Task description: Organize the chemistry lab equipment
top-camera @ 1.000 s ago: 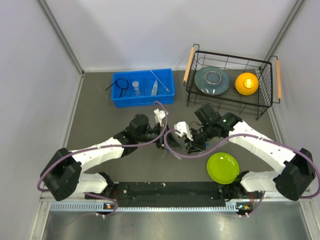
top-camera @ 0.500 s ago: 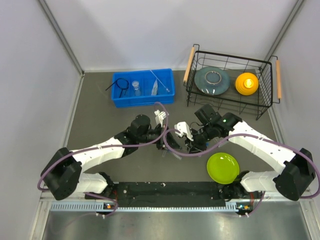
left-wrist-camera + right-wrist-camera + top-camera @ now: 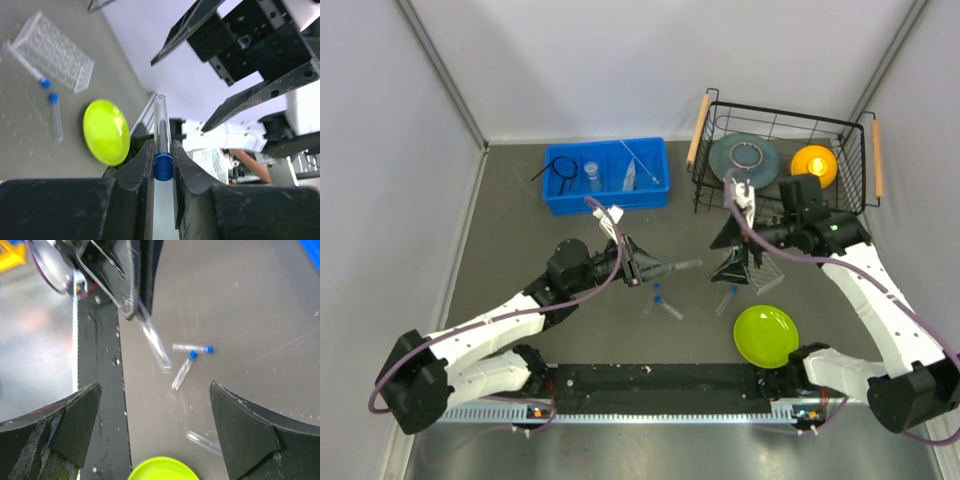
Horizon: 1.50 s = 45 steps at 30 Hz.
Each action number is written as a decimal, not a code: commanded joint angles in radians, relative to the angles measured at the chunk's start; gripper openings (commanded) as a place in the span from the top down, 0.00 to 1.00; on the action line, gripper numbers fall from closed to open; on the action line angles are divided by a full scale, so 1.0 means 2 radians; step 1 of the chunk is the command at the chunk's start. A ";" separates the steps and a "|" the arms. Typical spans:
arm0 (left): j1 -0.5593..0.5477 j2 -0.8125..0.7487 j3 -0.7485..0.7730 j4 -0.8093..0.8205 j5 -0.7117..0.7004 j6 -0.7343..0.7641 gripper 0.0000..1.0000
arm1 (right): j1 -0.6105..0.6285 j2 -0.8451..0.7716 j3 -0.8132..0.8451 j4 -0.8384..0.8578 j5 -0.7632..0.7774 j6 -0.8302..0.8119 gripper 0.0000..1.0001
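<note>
Top external: the arms have parted from the centre. Left jaws now pinch one blue-capped tube (image 3: 684, 265); right jaws have sprung wide, pulled back right toward the wire basket (image 3: 840, 215). The handover looks done.

Left wrist: the tube is clamped at its cap. The tube rack (image 3: 52, 52) lies by the lime-green plate (image 3: 106, 132).

Right wrist: loose tubes (image 3: 192, 347) litter the counter (image 3: 240, 300), and the right arm may crowd the rack.
</note>
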 commanded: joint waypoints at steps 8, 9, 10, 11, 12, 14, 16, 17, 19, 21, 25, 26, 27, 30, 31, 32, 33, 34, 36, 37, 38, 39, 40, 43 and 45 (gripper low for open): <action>0.002 0.009 0.035 0.188 -0.052 -0.049 0.98 | -0.064 0.007 0.057 0.241 -0.079 0.456 0.07; 0.002 0.012 0.039 0.189 -0.049 -0.050 0.98 | -0.072 0.006 0.028 0.278 -0.093 0.502 0.08; 0.002 0.014 0.042 0.190 -0.047 -0.051 0.98 | -0.075 0.000 0.008 0.378 -0.104 0.552 0.10; 0.002 0.016 0.046 0.191 -0.047 -0.053 0.98 | -0.075 -0.004 -0.012 0.422 -0.115 0.635 0.11; 0.002 0.020 0.047 0.200 -0.046 -0.055 0.98 | -0.075 -0.007 -0.049 0.464 -0.117 0.672 0.12; 0.002 0.027 0.050 0.207 -0.047 -0.061 0.98 | -0.075 -0.014 -0.076 0.544 -0.116 0.730 0.14; 0.000 0.036 0.053 0.214 -0.046 -0.064 0.98 | -0.075 -0.017 -0.089 0.541 -0.111 0.731 0.16; -0.001 0.039 0.057 0.215 -0.045 -0.064 0.98 | -0.075 -0.020 -0.092 0.545 -0.111 0.739 0.17; -0.003 0.046 0.059 0.217 -0.048 -0.064 0.98 | -0.075 -0.021 -0.097 0.554 -0.113 0.750 0.19; -0.004 0.053 0.063 0.217 -0.050 -0.064 0.98 | -0.072 -0.022 -0.101 0.568 -0.115 0.766 0.22; -0.008 0.064 0.069 0.224 -0.056 -0.064 0.98 | -0.069 -0.019 -0.110 0.588 -0.115 0.789 0.34; -0.009 0.066 0.073 0.224 -0.056 -0.064 0.98 | -0.069 -0.019 -0.113 0.594 -0.115 0.799 0.37; -0.008 0.072 0.074 0.224 -0.057 -0.064 0.98 | -0.068 -0.018 -0.118 0.601 -0.115 0.802 0.40; -0.011 0.078 0.082 0.220 -0.059 -0.061 0.98 | -0.062 -0.017 -0.125 0.601 -0.112 0.803 0.46; -0.011 0.079 0.082 0.220 -0.059 -0.061 0.98 | -0.062 -0.017 -0.125 0.601 -0.112 0.805 0.51; -0.012 0.082 0.084 0.218 -0.059 -0.059 0.98 | -0.062 -0.017 -0.127 0.602 -0.112 0.805 0.53; -0.012 0.082 0.085 0.217 -0.061 -0.058 0.98 | -0.062 -0.017 -0.127 0.602 -0.112 0.806 0.56; -0.013 0.083 0.085 0.216 -0.062 -0.058 0.98 | -0.062 -0.017 -0.127 0.602 -0.113 0.806 0.62; -0.014 0.084 0.085 0.213 -0.063 -0.056 0.98 | -0.062 -0.017 -0.127 0.603 -0.112 0.804 0.66; -0.014 0.084 0.086 0.212 -0.063 -0.055 0.98 | -0.062 -0.017 -0.127 0.603 -0.111 0.803 0.69; -0.014 0.083 0.085 0.210 -0.063 -0.054 0.98 | -0.062 -0.017 -0.127 0.603 -0.111 0.802 0.71; -0.014 0.083 0.086 0.207 -0.061 -0.052 0.98 | -0.061 -0.018 -0.128 0.603 -0.109 0.800 0.72; -0.014 0.082 0.085 0.204 -0.063 -0.051 0.98 | -0.062 -0.017 -0.129 0.604 -0.108 0.799 0.76; -0.014 0.082 0.086 0.196 -0.062 -0.046 0.97 | -0.062 -0.018 -0.132 0.604 -0.109 0.793 0.83; -0.014 0.080 0.086 0.191 -0.062 -0.044 0.96 | -0.062 -0.022 -0.127 0.587 -0.108 0.773 0.86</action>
